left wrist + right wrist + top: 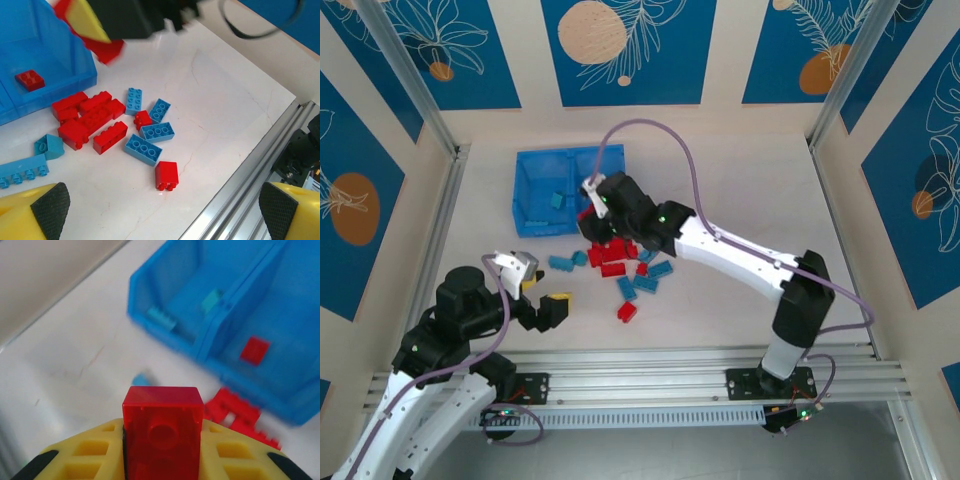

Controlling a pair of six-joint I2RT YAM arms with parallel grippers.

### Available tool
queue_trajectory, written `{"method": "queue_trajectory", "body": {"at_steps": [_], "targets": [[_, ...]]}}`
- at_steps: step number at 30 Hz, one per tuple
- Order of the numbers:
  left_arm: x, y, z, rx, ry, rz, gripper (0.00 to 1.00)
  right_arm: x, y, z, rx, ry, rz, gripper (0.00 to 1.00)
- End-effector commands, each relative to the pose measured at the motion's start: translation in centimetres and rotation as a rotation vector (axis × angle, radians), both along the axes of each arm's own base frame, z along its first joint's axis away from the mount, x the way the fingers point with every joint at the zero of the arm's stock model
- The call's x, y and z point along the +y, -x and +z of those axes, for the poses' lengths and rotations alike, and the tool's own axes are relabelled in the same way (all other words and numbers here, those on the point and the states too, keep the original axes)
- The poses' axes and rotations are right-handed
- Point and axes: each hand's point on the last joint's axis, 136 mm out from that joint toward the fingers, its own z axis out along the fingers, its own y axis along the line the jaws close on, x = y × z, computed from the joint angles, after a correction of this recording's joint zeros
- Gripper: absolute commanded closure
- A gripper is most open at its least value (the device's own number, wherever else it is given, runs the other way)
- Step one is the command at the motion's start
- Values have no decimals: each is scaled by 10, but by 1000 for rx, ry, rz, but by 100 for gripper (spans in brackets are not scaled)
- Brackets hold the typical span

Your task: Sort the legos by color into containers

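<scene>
Right now my right claw (594,193) is clamped on one red brick (162,412), pinched between both fingers so it cannot slip while carried. Just ahead of that claw and lower down sits the blue tray (150,315). Teal bricks (161,318) lie in the compartment ahead-left and a lone red one (254,350) in the compartment ahead-right. So I judge my brick belongs ahead-right, past the middle wall (235,305). My left claw (542,288) stands wide open and empty above the counter (225,100), with the unsorted legos (100,122) scattered ahead of it, placed, I think, for a next pick.
</scene>
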Motion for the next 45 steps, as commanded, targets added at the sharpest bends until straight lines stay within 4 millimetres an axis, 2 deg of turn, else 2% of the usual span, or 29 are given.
{"method": "queue_trajectory", "body": {"at_steps": [1,5,7,10,14,18,22,25,28,30,31,35,37,39,42,45], "targets": [[4,0,3,-39,-10,9,0,0,-61,-24,-90,90,-124,73],[10,-1,3,-48,-23,41,0,7,-121,-55,-112,180,-186,74],[11,-1,2,-47,-27,48,0,8,-144,-74,-100,216,-214,74],[12,-2,2,-49,-31,56,0,15,-168,-99,-70,248,-223,74],[14,-3,1,-47,-39,69,0,22,-182,-122,-35,274,-223,67],[16,-4,0,-44,-45,79,0,24,-182,-110,-37,258,-228,52],[18,-6,-2,-39,-54,93,0,19,-177,-80,-50,224,-232,50],[24,-12,-6,-30,-75,139,0,11,-166,-50,-65,197,-229,50],[45,-28,-14,14,-95,315,0,-2,-148,-18,-71,154,-219,51],[71,-42,-26,79,-100,525,0,-13,-126,4,-57,113,-186,50],[78,-46,-31,106,-98,588,0,-19,-115,13,-51,100,-169,50],[87,-67,-48,245,-65,784,0,-39,-42,44,6,14,10,45],[83,-78,-60,329,-26,857,0,-50,-3,50,36,-21,105,39],[72,-89,-77,429,16,898,0,-62,44,61,52,-70,216,32],[53,-103,-102,554,87,927,0,-80,106,63,56,-128,337,21],[48,-115,-124,634,106,986,0,-96,156,60,79,-184,407,8]]}}
